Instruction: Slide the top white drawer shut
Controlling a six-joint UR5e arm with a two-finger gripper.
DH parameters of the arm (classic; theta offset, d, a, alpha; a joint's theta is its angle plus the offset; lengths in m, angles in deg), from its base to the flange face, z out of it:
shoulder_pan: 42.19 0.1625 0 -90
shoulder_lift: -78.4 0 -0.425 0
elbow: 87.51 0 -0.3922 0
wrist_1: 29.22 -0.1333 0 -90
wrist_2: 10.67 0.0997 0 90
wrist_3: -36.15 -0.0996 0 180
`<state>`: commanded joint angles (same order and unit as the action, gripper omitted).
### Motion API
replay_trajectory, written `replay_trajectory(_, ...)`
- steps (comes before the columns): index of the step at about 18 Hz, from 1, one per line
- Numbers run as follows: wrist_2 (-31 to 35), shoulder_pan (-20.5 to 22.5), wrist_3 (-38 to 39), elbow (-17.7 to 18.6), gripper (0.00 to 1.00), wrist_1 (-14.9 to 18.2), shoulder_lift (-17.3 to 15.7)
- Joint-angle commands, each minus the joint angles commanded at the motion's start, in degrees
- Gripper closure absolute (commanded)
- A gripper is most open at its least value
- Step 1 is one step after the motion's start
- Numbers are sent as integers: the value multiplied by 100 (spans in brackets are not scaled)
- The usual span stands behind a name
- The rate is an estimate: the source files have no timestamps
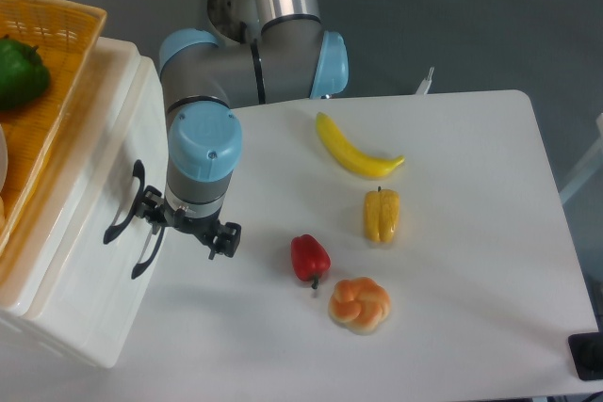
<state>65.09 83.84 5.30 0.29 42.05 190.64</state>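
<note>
At the nine o'clock edge of the view stands the glossy white plastic cabinet (pixel 89 233), and the top white drawer (pixel 113 152), box-shaped with a flat front and a black curved bar handle (pixel 124 202), sits as the upper of its two fronts, its face about level with the front below. Just toward five o'clock of that handle is the matching lower drawer's black handle (pixel 148 249). The black two-finger gripper (pixel 187 227) hangs right beside both handles, under the arm's blue-capped wrist; its fingers are spread wide open, and it appears to hold nothing. On the cabinet's top, toward eleven o'clock, rests a woven yellow basket (pixel 57 35) with a green pepper (pixel 19 72) inside. On the white table (pixel 471 233), at three o'clock of the gripper, lie a red bell pepper (pixel 310 258), a braided golden bun (pixel 359 304), a yellow pepper (pixel 382 215) and a yellow banana (pixel 353 150).
</note>
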Motion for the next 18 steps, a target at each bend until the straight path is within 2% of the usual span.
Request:
replay_trajectory(7,17,17,-17,-35,0,-9,0)
replay_trajectory(11,87,237,-70,-158,0,-18,0)
replay_trajectory(13,402,430,-114,-237,0,-44,-26)
replay_trajectory(15,649,614,-385,-316,0,-61,-53)
replay_trajectory(18,764,1018,-1202,-422,0,-53,-61)
